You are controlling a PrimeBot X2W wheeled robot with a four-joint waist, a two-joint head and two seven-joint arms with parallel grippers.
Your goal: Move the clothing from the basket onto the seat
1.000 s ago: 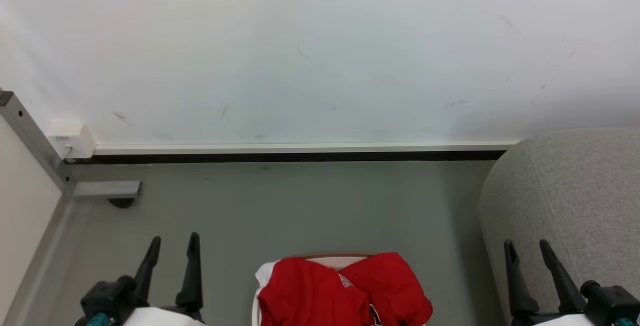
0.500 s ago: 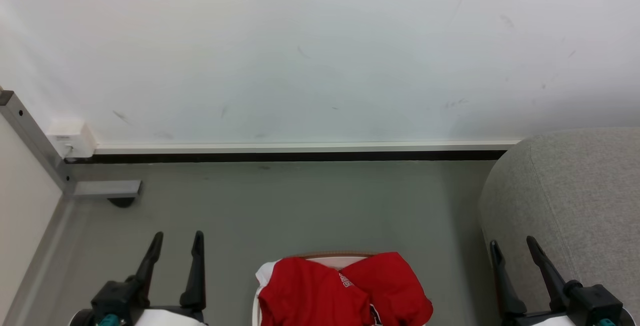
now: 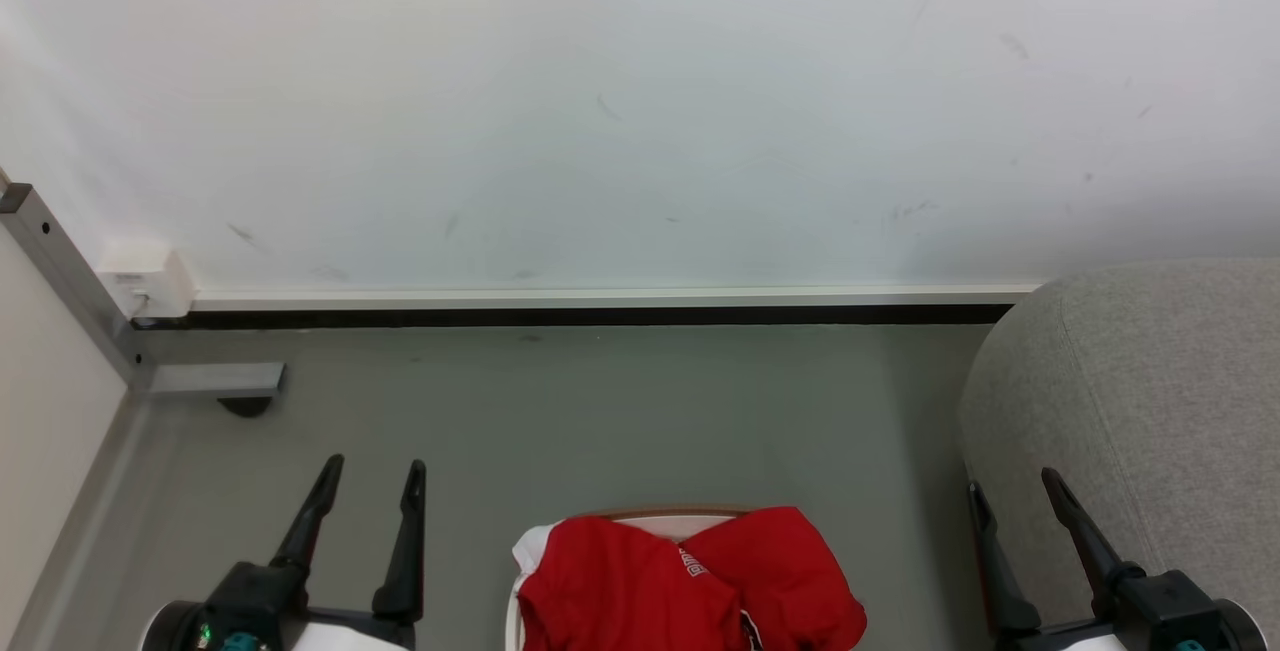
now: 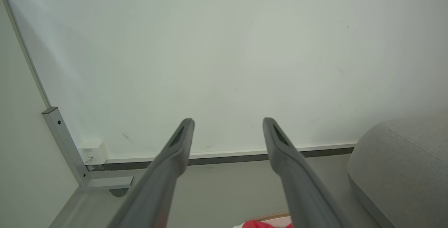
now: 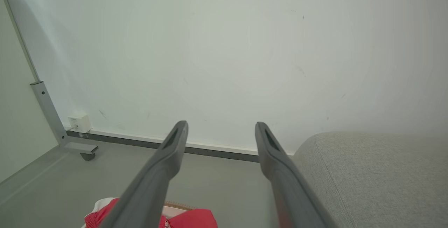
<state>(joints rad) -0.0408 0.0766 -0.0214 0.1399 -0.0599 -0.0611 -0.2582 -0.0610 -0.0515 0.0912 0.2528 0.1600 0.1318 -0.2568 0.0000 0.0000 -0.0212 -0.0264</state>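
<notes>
Frankly, with my left pincer [image 3: 375, 466] and right pincer [image 3: 1010, 483] both spread empty either side of the clothing [image 3: 680, 581] heaped in the basket [image 3: 660, 512], a pinch catching its rim might drag it along.

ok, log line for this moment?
phase: pre-grasp | left gripper: jaws open, empty | right gripper: jaws open, empty | clothing: in basket, untouched | seat: at robot's right

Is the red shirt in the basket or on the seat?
In the basket: the red shirt lies bunched within its brown rim, apart from the grey seat.
</notes>
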